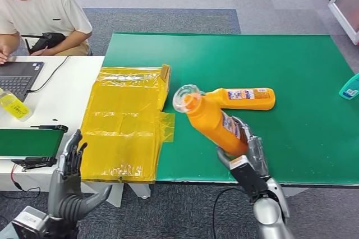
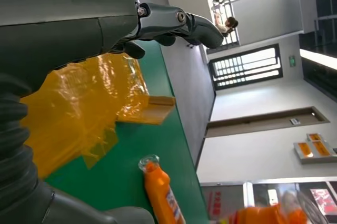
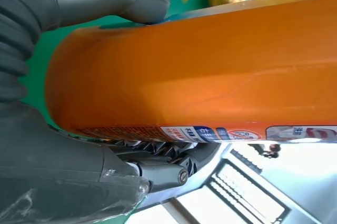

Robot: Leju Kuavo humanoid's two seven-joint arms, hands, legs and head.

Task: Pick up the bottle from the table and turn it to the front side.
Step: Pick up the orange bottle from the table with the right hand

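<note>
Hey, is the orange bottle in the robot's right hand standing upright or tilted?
Tilted. The right hand grips the orange bottle near its base, lifted off the green table, its clear cap leaning away to the left.

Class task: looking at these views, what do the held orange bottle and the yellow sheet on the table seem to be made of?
Orange bottle in the right hand: apparently plastic, smooth and slightly glossy, with soft highlights, a printed label and a clear cap.
Yellow sheet: likely thin plastic film, translucent and shiny, creased and folded with glare on its wrinkles.
</note>
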